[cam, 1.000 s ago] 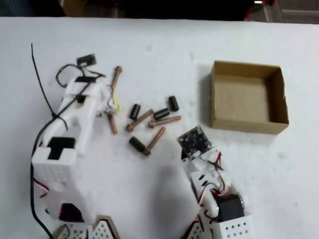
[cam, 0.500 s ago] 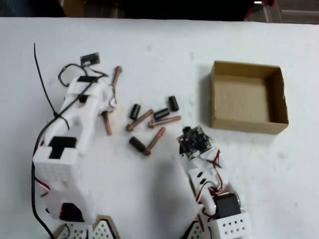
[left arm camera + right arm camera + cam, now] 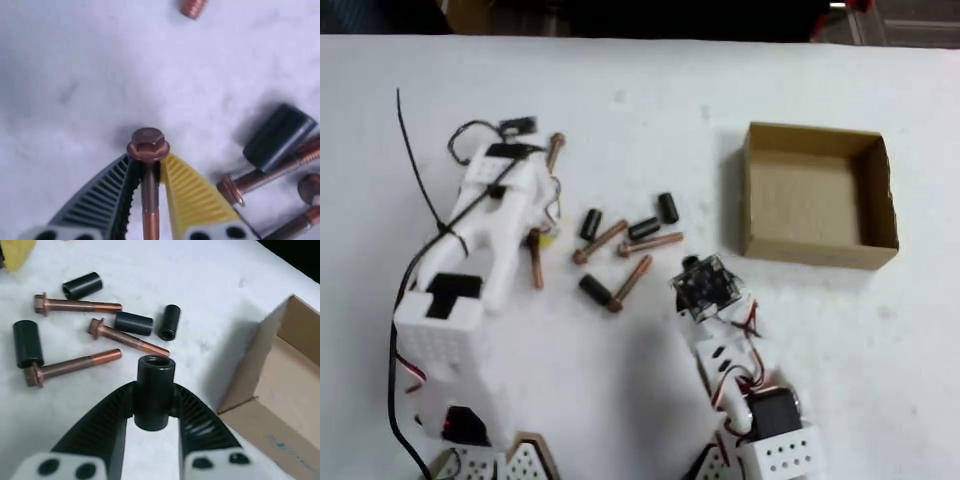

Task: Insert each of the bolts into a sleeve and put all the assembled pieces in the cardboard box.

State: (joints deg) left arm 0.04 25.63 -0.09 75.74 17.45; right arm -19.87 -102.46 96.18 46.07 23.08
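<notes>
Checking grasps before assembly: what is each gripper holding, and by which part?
Left gripper clamps a bolt by its shank just under the head. Right gripper clamps a black sleeve across its middle.

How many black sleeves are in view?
5. The held sleeve sits in the right gripper. Four lie among loose bolts: nearest sleeve, left sleeve, middle sleeve, sleeve closest to the box. The left arm may hide more.

Copper bolts (image 3: pixel 650 242), blk sleeves (image 3: pixel 667 208) scattered nr open box (image 3: pixel 815 254).
</notes>
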